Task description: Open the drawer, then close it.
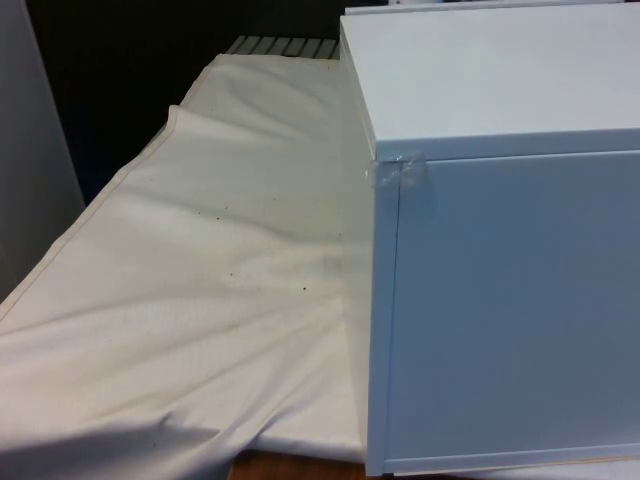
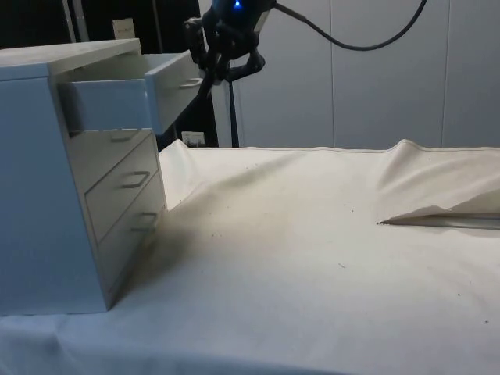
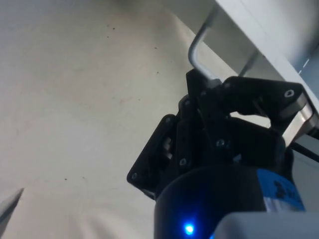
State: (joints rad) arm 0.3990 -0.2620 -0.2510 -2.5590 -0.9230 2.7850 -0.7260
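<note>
A white chest of drawers (image 2: 39, 195) stands on the cloth, turning a plain side (image 1: 500, 300) to the front view. Its top drawer (image 2: 117, 98) is pulled partway out, well ahead of the chest's face. My black gripper (image 2: 209, 72) sits at the front of that drawer, level with the metal bar handle (image 2: 190, 83). In the wrist view the handle (image 3: 197, 47) runs straight into the gripper (image 3: 212, 84), and the fingers are shut on it.
The three lower drawers (image 2: 125, 183) (image 2: 137, 226) are pushed in. White cloth (image 1: 200, 250) covers the table, with a raised fold (image 2: 437, 187) far from the chest. A black cable (image 2: 367, 39) hangs from the arm overhead.
</note>
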